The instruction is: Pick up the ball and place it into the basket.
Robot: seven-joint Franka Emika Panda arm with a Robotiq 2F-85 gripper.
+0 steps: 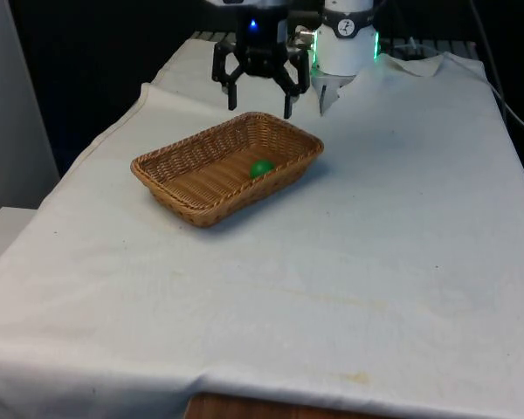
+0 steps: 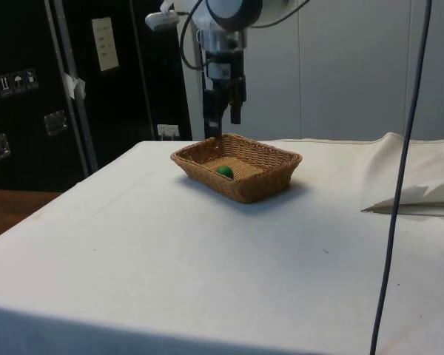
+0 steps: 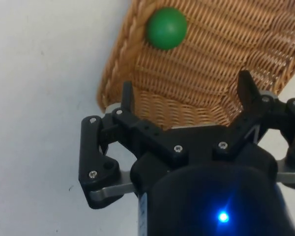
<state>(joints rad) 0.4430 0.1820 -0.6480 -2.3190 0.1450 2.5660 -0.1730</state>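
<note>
A small green ball (image 1: pixel 261 168) (image 2: pixel 224 171) (image 3: pixel 166 27) lies inside the brown wicker basket (image 1: pixel 170 161) (image 2: pixel 270 186) (image 3: pixel 246 44), near its far end. My black gripper (image 1: pixel 260 105) (image 2: pixel 223 127) (image 3: pixel 185 91) hangs above the basket's far rim, open, with nothing between its fingers. It is clear of the ball and of the basket.
The basket stands on the white cloth towards the front view's left. A crumpled fold of white cloth (image 2: pixel 414 177) (image 1: pixel 424 63) lies at the table's far end beside the robot's base. A dark cable (image 2: pixel 399 177) hangs in the side view's foreground.
</note>
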